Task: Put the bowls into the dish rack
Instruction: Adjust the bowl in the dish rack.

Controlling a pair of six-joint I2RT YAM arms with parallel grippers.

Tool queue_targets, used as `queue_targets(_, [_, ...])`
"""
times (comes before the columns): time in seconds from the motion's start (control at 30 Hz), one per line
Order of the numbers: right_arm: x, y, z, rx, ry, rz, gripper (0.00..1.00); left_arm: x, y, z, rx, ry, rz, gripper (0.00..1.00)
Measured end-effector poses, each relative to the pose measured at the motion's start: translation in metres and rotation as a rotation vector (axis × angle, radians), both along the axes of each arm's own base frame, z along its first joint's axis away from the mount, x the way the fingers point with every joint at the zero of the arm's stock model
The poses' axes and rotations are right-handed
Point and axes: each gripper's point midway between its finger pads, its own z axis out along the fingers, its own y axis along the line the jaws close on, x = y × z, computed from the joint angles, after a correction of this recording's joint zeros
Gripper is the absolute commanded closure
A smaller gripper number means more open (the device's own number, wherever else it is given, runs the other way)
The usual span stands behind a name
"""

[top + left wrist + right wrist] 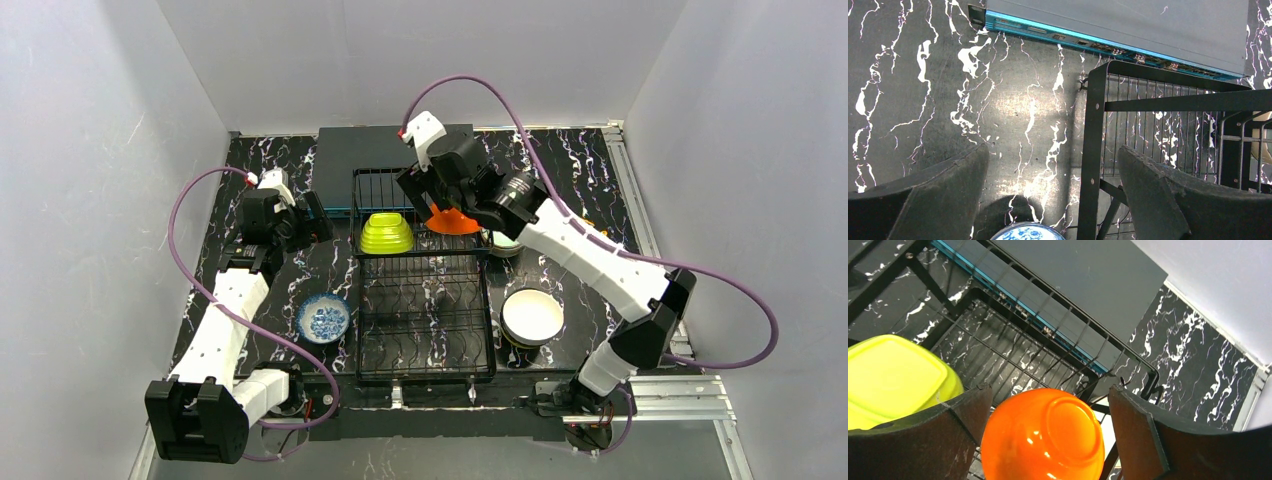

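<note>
Right gripper (1048, 395) hung over the back tier of the dish rack (1095, 130), jaws spread wide, no grip. Orange bowl (1043, 437) sat between its 2 fingers (948, 435), rim down and tilted against the wires. Neither pad looked to touch it, so it read as resting on the rack alone. Lime green bowl (895, 375) sat just beside it in the same tier, also inverted, likely so both drain and stay propped.

Left gripper (1053, 150) was wide open too, holding nothing, over the marble table (923, 75) just left of the rack. Blue-white patterned bowl (323, 319) lay upright on the table below it, probably that arm's next pick. White bowl (532, 315) sat upright on the table right of the rack, not yet loaded. 1 more pale bowl (503, 243) peeked from under the right arm, mostly hidden. Judged 2 bowls loaded, at least 3 left.
</note>
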Motion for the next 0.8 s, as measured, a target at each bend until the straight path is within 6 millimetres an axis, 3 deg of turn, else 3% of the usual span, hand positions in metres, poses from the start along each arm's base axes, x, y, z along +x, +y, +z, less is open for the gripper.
queue_targets(0.37, [0.027,-0.033,-0.029,0.068,0.223,-0.102,0.14,0.000,-0.001,0.000,-0.004,0.001,-0.006,0.02])
queue_targets(0.8, [0.008,-0.026,-0.040,0.157,0.406,0.023,0.18,0.000,-0.001,-0.002,-0.004,0.008,-0.006,0.02])
